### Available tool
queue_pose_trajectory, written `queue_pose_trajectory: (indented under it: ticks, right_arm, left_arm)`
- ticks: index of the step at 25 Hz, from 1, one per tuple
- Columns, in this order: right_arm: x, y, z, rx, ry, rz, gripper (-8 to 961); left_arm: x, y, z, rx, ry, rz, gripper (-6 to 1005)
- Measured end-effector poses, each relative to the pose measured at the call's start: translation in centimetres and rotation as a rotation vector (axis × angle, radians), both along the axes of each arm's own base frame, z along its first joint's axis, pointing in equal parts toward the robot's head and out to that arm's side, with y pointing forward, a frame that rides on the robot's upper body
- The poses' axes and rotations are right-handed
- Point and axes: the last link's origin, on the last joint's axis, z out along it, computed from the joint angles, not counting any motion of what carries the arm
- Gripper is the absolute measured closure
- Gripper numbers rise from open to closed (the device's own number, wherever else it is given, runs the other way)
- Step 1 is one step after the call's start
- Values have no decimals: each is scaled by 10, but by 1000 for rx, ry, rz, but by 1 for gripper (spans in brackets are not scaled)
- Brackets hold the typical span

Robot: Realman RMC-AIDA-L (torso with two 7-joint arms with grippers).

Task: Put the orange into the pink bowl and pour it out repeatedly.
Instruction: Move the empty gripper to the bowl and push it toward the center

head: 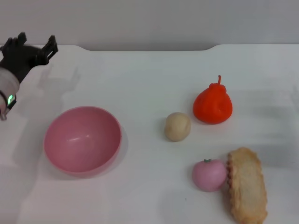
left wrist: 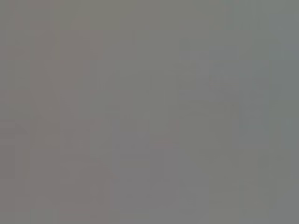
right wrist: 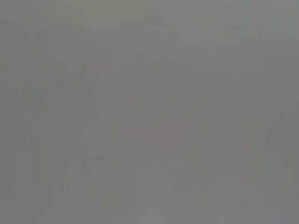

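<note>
From the head view I have the left gripper (head: 35,43) moving at the table's (head: 149,74) far left corner, fingers apart and holding nothing, well clear of the bowl (head: 82,139) so the rim stays reachable. The bowl sits upright and empty on the left, mouth up, ready to receive. The orange (head: 213,105) stands stem-up on the right, well apart from it, just beyond the beige ball (head: 177,126). I judge the first pick not yet begun. Right gripper is out of sight; both wrist views show me nothing.
</note>
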Motion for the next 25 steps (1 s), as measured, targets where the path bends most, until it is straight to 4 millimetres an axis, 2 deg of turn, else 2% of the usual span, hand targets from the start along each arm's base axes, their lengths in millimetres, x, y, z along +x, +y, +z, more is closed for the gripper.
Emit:
queue_pose_trajectory:
  ticks: [1, 2, 6, 9, 10, 11, 18, 25]
  right_arm:
    - [0, 0, 0, 0, 0, 0, 165]
    - [0, 0, 0, 0, 0, 0, 165]
    - [-1, 1, 0, -2, -1, 4, 165]
    - [-1, 1, 0, -2, -2, 5, 165]
    - [-1, 1, 0, -2, -2, 5, 165]
    - [-1, 1, 0, -2, -2, 5, 165]
    - [-3, 4, 1, -1, -3, 11, 165]
    - [-4, 5, 1, -1, -4, 14, 164]
  left_arm:
    - [6, 3, 3, -9, 6, 3, 235]
    - [21, 7, 12, -38, 38, 23, 236]
    - [46, 10, 32, -68, 74, 75, 240]
    - [69, 7, 49, -122, 126, 135, 243]
    - [69, 7, 49, -122, 126, 135, 244]
    - [85, 1, 57, -196, 188, 200, 244]
    - [113, -19, 56, -412, 302, 301, 251]
    - [118, -38, 43, -539, 360, 348, 257]
